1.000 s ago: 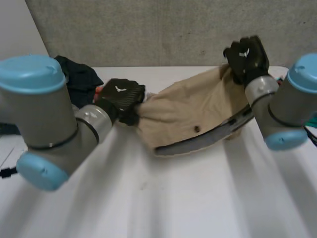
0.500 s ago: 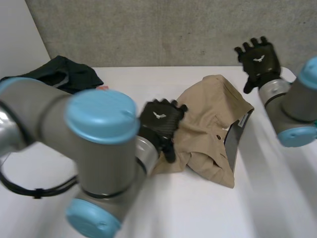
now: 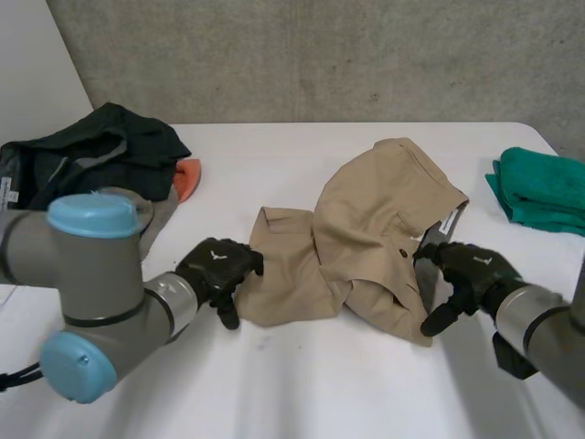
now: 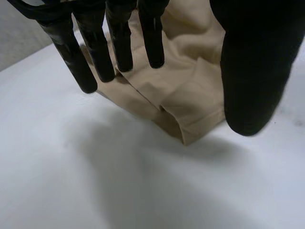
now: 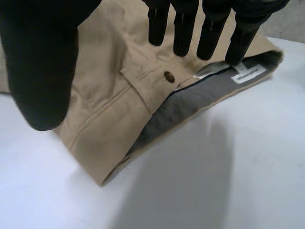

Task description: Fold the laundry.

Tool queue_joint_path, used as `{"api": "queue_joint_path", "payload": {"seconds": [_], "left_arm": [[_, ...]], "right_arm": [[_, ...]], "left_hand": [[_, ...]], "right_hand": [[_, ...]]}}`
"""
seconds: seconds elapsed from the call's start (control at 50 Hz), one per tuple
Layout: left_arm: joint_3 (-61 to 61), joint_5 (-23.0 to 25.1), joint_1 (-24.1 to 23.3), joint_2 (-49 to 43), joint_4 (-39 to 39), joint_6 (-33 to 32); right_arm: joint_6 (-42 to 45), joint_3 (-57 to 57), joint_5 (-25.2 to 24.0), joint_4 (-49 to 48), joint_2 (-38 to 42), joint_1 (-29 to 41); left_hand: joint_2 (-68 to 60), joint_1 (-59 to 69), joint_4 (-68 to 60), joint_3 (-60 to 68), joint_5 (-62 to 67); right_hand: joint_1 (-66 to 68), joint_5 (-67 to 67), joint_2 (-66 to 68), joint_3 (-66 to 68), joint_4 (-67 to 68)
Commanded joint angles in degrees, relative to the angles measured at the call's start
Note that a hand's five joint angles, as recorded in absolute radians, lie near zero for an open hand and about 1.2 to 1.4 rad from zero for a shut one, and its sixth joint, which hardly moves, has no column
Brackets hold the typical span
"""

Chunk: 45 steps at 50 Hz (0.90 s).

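Observation:
A pair of tan trousers (image 3: 366, 229) lies crumpled in the middle of the white table (image 3: 302, 384), its grey-lined waistband (image 5: 190, 98) with a button (image 5: 168, 75) turned toward my right side. My left hand (image 3: 217, 270) hovers at the garment's left leg hem (image 4: 186, 131), fingers (image 4: 121, 43) straight and spread, holding nothing. My right hand (image 3: 464, 271) is at the waistband corner, fingers (image 5: 209, 33) straight above the cloth and thumb (image 5: 40, 71) apart, nothing pinched.
A dark green and grey heap of clothes (image 3: 87, 155) sits at the back left with an orange piece (image 3: 186, 178) beside it. A folded teal cloth (image 3: 539, 187) lies at the right edge. A grey wall stands behind the table.
Both hands let go of the trousers, which dropped onto the table in a crumpled heap. Both arms then came down and toward me, to the garment's near edge.

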<state>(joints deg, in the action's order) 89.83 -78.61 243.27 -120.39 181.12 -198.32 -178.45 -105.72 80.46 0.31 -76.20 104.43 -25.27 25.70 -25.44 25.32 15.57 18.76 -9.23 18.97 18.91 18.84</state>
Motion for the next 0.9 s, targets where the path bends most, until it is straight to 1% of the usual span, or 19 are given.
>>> {"api": "queue_joint_path", "payload": {"seconds": [0.02, 0.04, 0.08, 0.1, 0.12, 0.16, 0.22, 0.26, 0.3, 0.32, 0.38, 0.4, 0.48, 0.56, 0.62, 0.7, 0.78, 0.88, 0.9], "left_arm": [[-3.25, -0.23, -0.87, -4.41, 4.59, -0.05], [-3.78, 0.03, -0.96, -4.67, 4.94, -0.05], [-4.13, 0.13, -1.13, -4.76, 5.03, -0.05], [-4.31, 0.04, -1.13, -4.85, 5.03, -0.05], [-4.74, 0.04, -1.22, -5.46, 5.03, -0.05], [-5.27, -0.14, -1.57, -6.34, 5.03, -0.05], [-6.07, -0.93, -3.15, -6.61, 5.03, -0.05], [-6.33, -1.72, -3.68, -5.82, 5.03, -0.05], [-6.33, -3.56, -3.68, -1.09, 4.94, -0.05], [-6.33, -4.26, -3.51, 1.37, 4.94, -0.05], [-6.42, -7.08, -3.24, 9.89, 4.86, 0.04], [-6.51, -7.43, -3.15, 12.09, 4.77, 0.04], [-7.47, -8.14, -1.93, 21.76, 4.33, 0.13], [-8.09, -7.96, -0.34, 29.77, 2.93, 0.22], [-9.32, -7.96, -0.16, 33.20, 0.82, 0.39], [-10.20, -8.05, -0.34, 33.56, -1.73, 0.57], [-9.94, -8.57, -0.69, 30.14, -2.44, 0.48], [-13.44, -8.75, -0.34, 17.50, -2.26, 0.30], [-16.32, -8.93, -0.43, 12.86, -2.26, 0.13]], "right_arm": [[-2.52, 1.04, 0.31, -8.12, 9.12, 4.01], [-2.52, 1.48, 0.49, -8.83, 9.84, 4.63], [-2.52, 2.27, 1.01, -10.15, 10.11, 5.17], [-2.52, 3.15, 1.80, -11.03, 10.28, 5.78], [-2.52, 3.33, 2.42, -11.30, 10.28, 5.87], [-2.43, 3.77, 4.25, -12.17, 10.20, 6.05], [-2.17, 4.21, 6.28, -12.70, 9.06, 6.22], [-1.03, 5.00, 7.34, -12.80, 4.59, 6.22], [0.63, 5.61, 7.34, -12.36, 0.98, 5.79], [3.60, 6.40, 7.17, -11.92, -2.69, 5.43], [9.85, 8.42, 7.08, -10.16, -7.10, 5.17], [14.75, 10.60, 6.99, -7.98, -9.29, 4.99], [27.75, 18.41, 7.25, -0.08, -13.43, 4.38], [36.13, 27.90, 7.78, 8.44, -14.33, 4.29], [37.38, 33.11, 7.87, 11.98, -14.41, 4.38], [37.65, 38.48, 7.26, 15.15, -12.14, 4.11], [37.73, 40.24, 6.82, 15.95, -5.11, 3.85], [38.43, 42.26, 7.69, 15.68, 4.64, 4.73], [38.70, 42.87, 7.87, 15.25, 6.14, 4.73]], "left_hand": [[-19.73, 19.31, -19.56, 19.69, 19.44], [-24.59, 24.16, -24.42, 24.54, 24.29], [-26.65, 26.22, -26.48, 26.60, 26.36], [-27.49, 27.06, -27.32, 27.44, 27.19], [-36.49, 36.07, -36.32, 36.44, 36.20], [-51.81, 51.39, -51.64, 51.77, 51.52], [-54.73, 54.30, -54.56, 54.68, 54.43], [-54.73, 54.30, -54.56, 54.68, 54.43], [-54.73, 54.30, -54.56, 54.68, 54.43], [-54.73, 54.30, -54.56, 54.68, 54.43], [-54.73, 54.30, -54.56, 54.68, 54.43], [-54.73, 54.30, -54.56, 54.68, 54.43], [-54.73, 54.30, -54.56, 54.68, 54.43], [-54.73, 54.30, -54.56, 54.68, 54.43], [-54.73, 54.30, -54.56, 54.68, 54.43], [-54.73, 54.30, -54.56, 54.68, 54.43], [-54.73, 54.30, -54.56, 54.68, 54.43], [-54.73, 54.30, -54.56, 54.68, 54.43], [-54.73, 54.30, -54.56, 54.68, 54.43]], "right_hand": [[15.50, -15.02, 15.29, 15.35, 15.41], [19.21, -18.74, 19.00, 19.06, 19.13], [27.28, -26.81, 27.07, 27.13, 27.20], [35.48, -35.01, 35.27, 35.33, 35.40], [41.89, -41.42, 41.68, 41.74, 41.81], [61.15, -60.67, 60.94, 61.00, 61.06], [61.24, -60.77, 61.03, 61.09, 61.16], [61.24, -60.77, 61.03, 61.09, 61.16], [61.24, -60.77, 61.03, 61.09, 61.16], [61.24, -60.77, 61.03, 61.09, 61.16], [61.24, -60.77, 61.03, 61.09, 61.16], [61.24, -60.77, 61.03, 61.09, 61.16], [61.24, -60.77, 61.03, 61.09, 61.16], [61.24, -60.77, 61.03, 61.09, 61.16], [61.24, -60.77, 61.03, 61.09, 61.16], [61.24, -60.77, 61.03, 61.09, 61.16], [61.24, -60.77, 61.03, 61.09, 61.16], [61.24, -60.77, 61.03, 61.09, 61.16], [61.24, -60.77, 61.03, 61.09, 61.16]]}}
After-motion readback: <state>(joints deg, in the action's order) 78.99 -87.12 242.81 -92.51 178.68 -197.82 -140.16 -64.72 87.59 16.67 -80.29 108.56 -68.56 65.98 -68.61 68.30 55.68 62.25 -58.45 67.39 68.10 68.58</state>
